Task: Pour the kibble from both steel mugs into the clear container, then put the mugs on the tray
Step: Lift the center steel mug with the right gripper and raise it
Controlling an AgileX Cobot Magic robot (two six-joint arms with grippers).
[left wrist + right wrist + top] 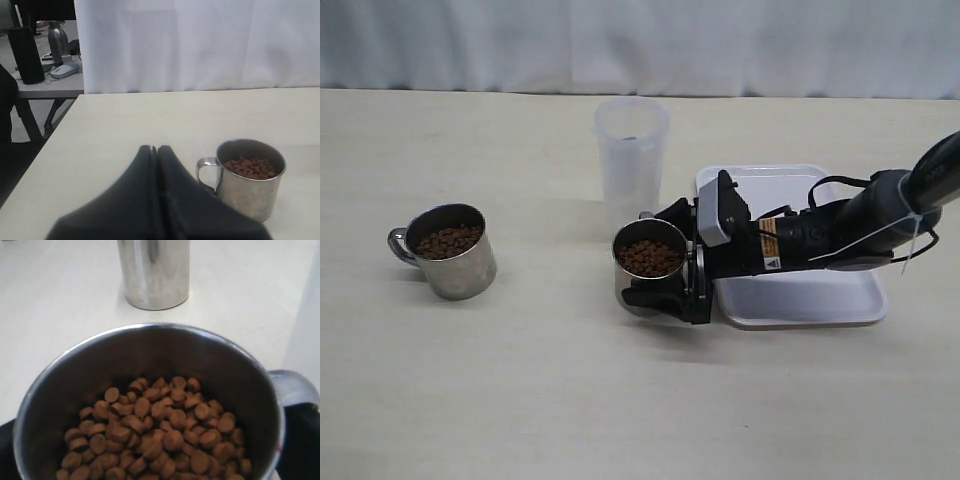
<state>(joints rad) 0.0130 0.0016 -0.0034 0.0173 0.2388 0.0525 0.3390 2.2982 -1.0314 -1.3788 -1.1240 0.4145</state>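
Observation:
One steel mug (649, 256) full of brown kibble (650, 258) is upright just in front of the clear container (632, 150). My right gripper (658, 260) is still part open around it, one finger on each side. In the right wrist view the mug's rim (150, 332) and kibble (155, 432) fill the frame, with the handle (295, 386) at the side. I cannot tell if the mug touches the table. The second steel mug (447, 250), also holding kibble (250, 168), stands at the left. High above the table, my left gripper (155, 149) is shut and empty. The container looks empty.
The white tray (800, 300) lies under the right arm (860, 225), right of the mug at my right gripper. A white curtain (640, 40) closes off the back of the table. Beyond the table's edge stands a desk with a bottle (57, 40).

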